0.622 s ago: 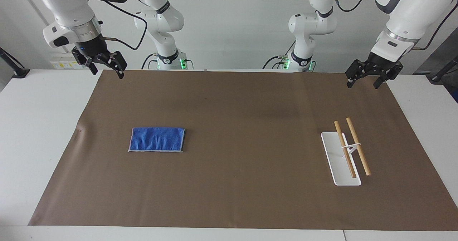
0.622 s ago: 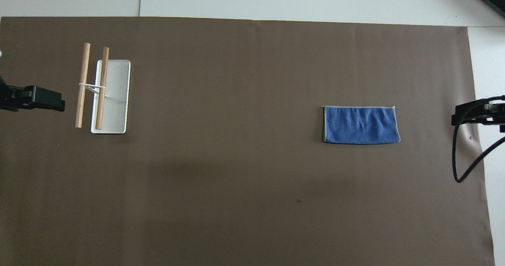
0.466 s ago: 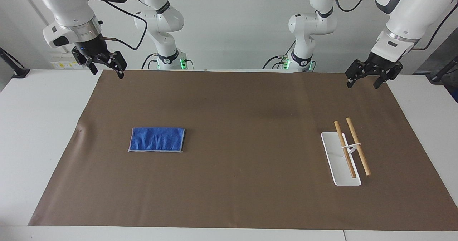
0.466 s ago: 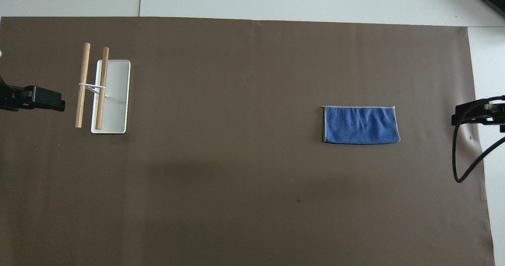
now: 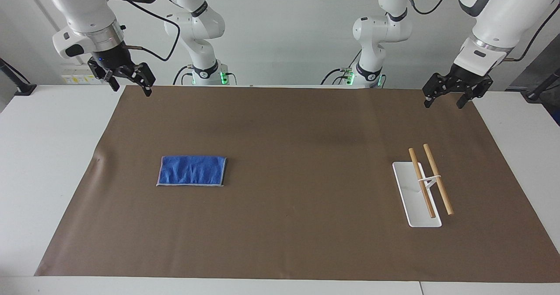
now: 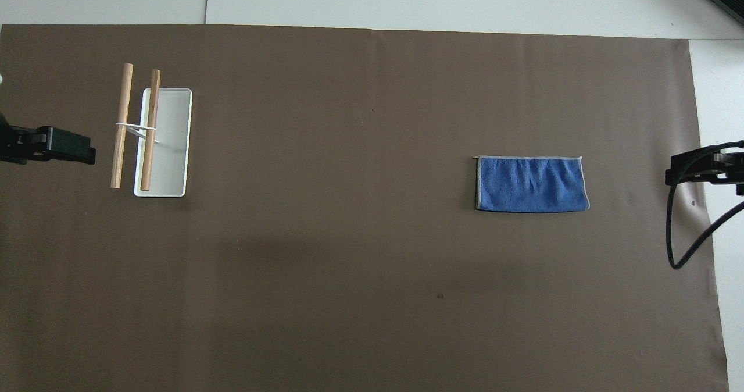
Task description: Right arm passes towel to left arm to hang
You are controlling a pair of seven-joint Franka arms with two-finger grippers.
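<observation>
While towel lies unmoved on mat, both claws, left and right, stay spread, empty.

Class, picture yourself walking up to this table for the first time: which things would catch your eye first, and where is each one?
The bright blue towel lies flat on the brown mat, toward the right arm's end of the table. Toward the left arm's end stands a white-based rack with two wooden rails. The right gripper and left gripper hang open over the mat's corners nearest the robots.
</observation>
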